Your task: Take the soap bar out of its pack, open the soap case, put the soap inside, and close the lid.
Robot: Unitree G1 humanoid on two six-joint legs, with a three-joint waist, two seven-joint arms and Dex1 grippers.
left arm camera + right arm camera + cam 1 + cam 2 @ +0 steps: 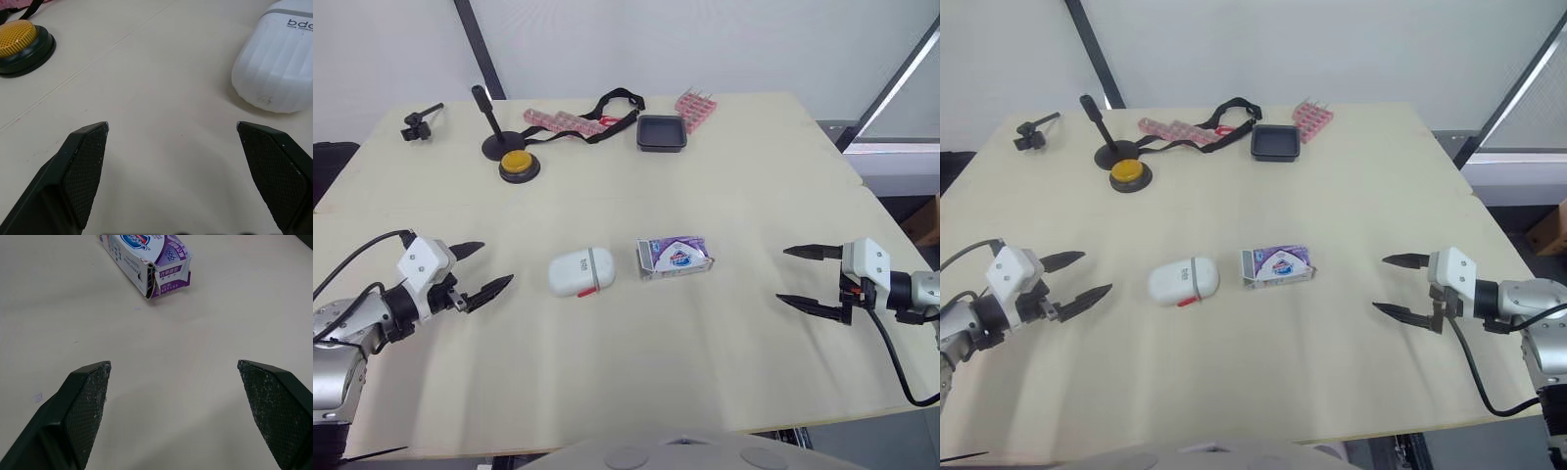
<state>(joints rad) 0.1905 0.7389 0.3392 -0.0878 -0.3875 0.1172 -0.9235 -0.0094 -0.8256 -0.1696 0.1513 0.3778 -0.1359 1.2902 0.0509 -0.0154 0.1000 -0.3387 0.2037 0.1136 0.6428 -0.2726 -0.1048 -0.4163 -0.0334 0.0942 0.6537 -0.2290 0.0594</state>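
off at the left edge of the table (724, 186), my left claw (497, 262) hangs low over the top, its two black fingers spread well apart with nothing between them. beyond that claw, farther up the table, i see a yellow button (519, 164) in a dark ring, with a black stand (490, 125) just behind it. straight ahead of the left claw's tips, near but not touching, lies the white soap case (580, 271), lid down, a grey band across it and a small red tab on its near edge; in the left wrist view its ribbed end lies past one fingertip with bare table between. just beside the case, on the side away from the left claw, the purple and white soap pack (674, 257) lies flat, a narrow gap separating the two. its end flap, facing the right claw, stands slightly ajar, and i can't tell whether the bar is inside. up the table beyond the pack sits a black tray (662, 132). my right claw (781, 274) points at the pack from well apart, fingers wide and empty.
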